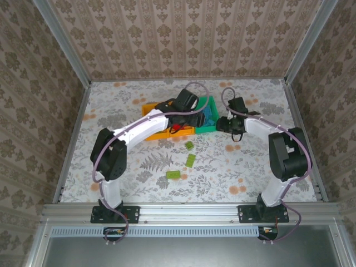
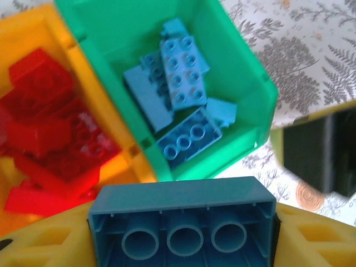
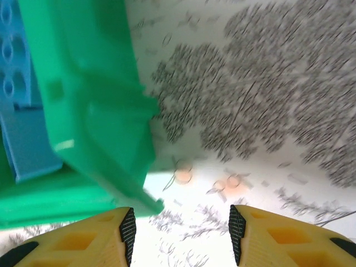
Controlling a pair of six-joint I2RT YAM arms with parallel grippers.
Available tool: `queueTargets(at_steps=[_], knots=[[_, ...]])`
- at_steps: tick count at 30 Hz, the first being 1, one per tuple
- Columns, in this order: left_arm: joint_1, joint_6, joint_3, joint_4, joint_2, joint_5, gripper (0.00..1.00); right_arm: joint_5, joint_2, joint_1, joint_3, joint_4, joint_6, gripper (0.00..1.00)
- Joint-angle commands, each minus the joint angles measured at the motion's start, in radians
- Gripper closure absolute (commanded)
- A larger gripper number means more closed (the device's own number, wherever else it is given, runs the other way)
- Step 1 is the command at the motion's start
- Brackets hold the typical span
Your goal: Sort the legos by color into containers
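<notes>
The left hand point(image 2: 183, 247) pinches a blue brick point(image 2: 181, 208) between its pads, hollow underside showing, over the near edge of the green bin point(image 2: 240, 61) that holds other blue bricks point(image 2: 181, 72); red bricks point(image 2: 50, 128) lie in the orange bin point(image 2: 28, 33). These bricks look light, rigid and slick, best gripped across flat walls rather than studs. The right hand point(image 3: 181, 239), partly wide and empty, hovers beside the green bin. Three lime bricks point(image 1: 191, 160) lie on the bench point(image 1: 250, 167).
</notes>
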Motion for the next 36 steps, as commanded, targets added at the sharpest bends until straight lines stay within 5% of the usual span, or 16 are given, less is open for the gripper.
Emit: queueTargets(at_steps=[1,12,18,21,30,36], knots=[[0.015,0.068,0.103,0.008,0.071,0.052,0.39,0.011,-0.061,0.002,-0.025,0.000,0.037,0.49],[0.079,0.036,0.304,0.031,0.296,0.166,0.35,0.051,-0.288,0.071,-0.151,-0.055,0.121,0.42],[0.086,-0.004,0.361,0.033,0.339,0.220,0.16,0.079,-0.385,0.153,-0.235,-0.055,0.169,0.40],[0.087,-0.030,0.328,0.063,0.314,0.227,0.00,0.093,-0.400,0.184,-0.254,-0.063,0.186,0.39],[0.125,-0.121,0.095,0.159,0.098,0.176,0.00,0.114,-0.384,0.311,-0.257,0.009,0.192,0.36],[0.221,-0.162,-0.175,0.204,-0.099,0.184,0.00,0.146,-0.200,0.449,-0.124,0.012,0.065,0.29]])
